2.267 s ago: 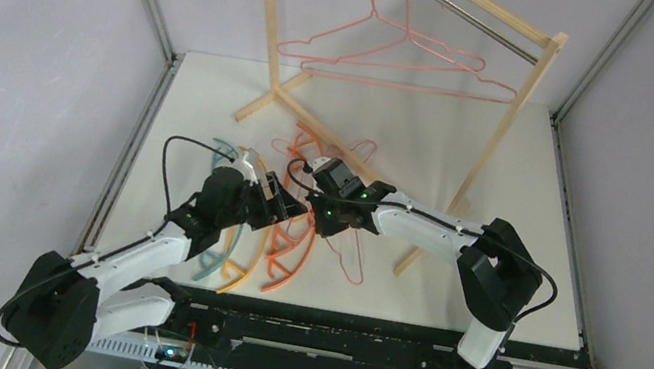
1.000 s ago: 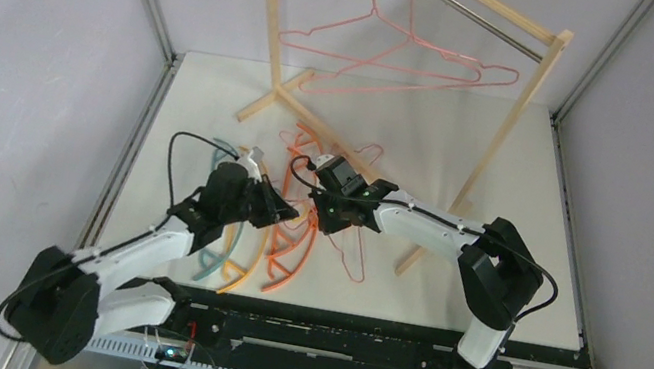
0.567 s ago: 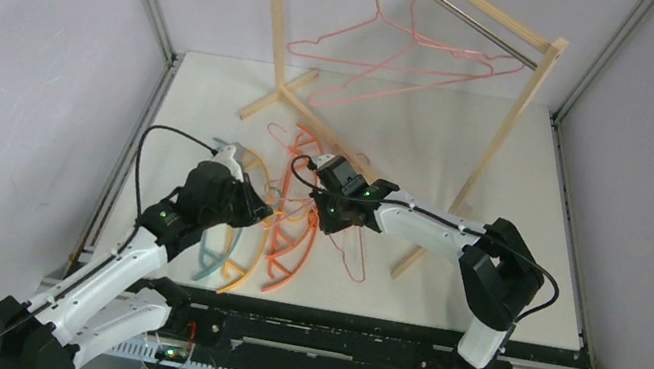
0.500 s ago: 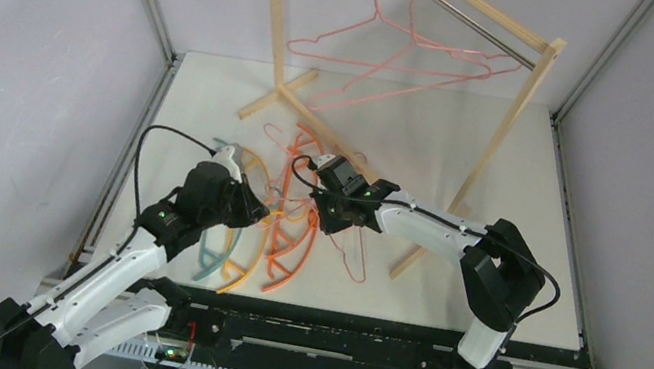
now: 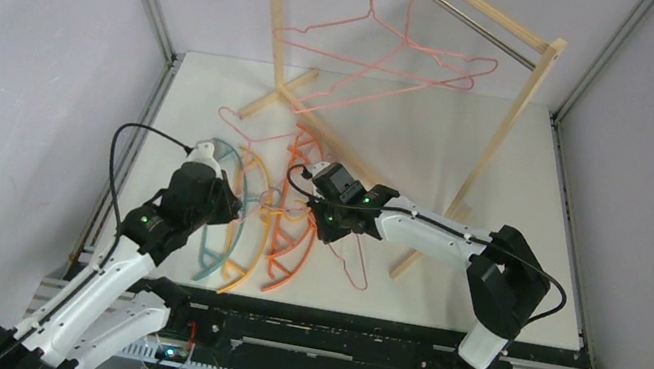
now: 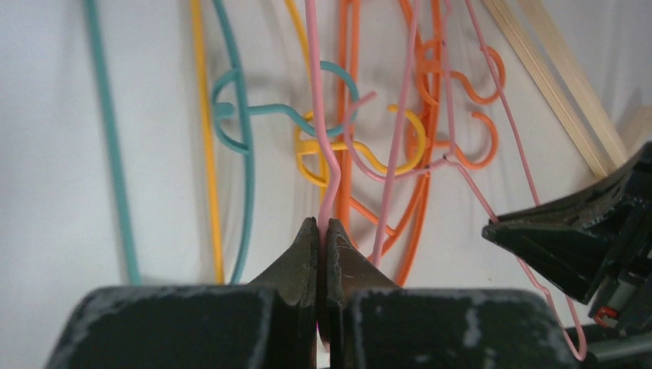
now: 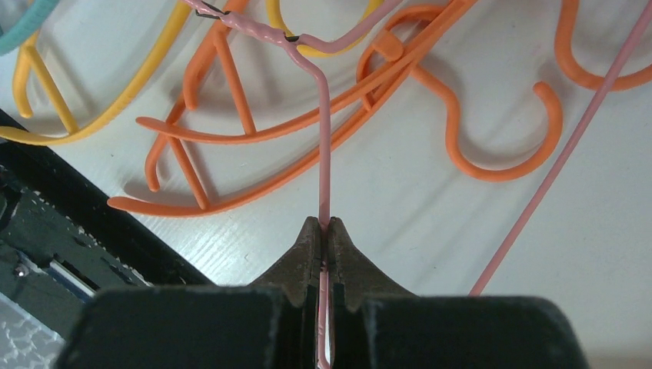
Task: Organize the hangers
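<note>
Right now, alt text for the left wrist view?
The left gripper has its fingers shut on a pink wire hanger, over tangled teal, yellow and orange plastic hangers lying on a white table. The right gripper is at the right edge.

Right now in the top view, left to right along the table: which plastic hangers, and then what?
teal hanger → yellow hanger → orange hanger → rack's right post
</note>
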`<action>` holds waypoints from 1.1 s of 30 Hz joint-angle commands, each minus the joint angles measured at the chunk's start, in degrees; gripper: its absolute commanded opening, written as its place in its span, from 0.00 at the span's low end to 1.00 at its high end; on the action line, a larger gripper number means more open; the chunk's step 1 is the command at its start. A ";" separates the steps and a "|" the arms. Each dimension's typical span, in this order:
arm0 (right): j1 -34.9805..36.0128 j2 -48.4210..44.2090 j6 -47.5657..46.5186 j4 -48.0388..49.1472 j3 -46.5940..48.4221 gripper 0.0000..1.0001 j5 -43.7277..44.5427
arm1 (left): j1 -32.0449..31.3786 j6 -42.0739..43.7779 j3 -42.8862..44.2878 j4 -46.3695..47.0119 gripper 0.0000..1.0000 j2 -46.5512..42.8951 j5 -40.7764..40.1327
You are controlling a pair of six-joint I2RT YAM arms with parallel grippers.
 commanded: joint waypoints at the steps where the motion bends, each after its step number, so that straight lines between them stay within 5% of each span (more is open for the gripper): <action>1: 0.19 -3.51 -1.00 0.39 -0.07 0.00 -1.52 | 1.04 3.11 4.62 -3.98 0.00 -1.25 -7.31; 11: 0.08 -13.63 -2.31 -6.20 2.47 0.00 -13.85 | 3.52 6.67 5.78 -6.26 0.00 -1.44 -10.73; 21: -4.83 -27.61 6.57 -9.12 4.96 0.00 -28.42 | 3.86 7.96 6.82 -5.15 0.00 -0.89 -10.64; 33: -10.21 -44.74 17.95 -15.25 2.26 0.00 -7.90 | 3.86 8.99 8.93 -0.05 0.00 2.22 -7.22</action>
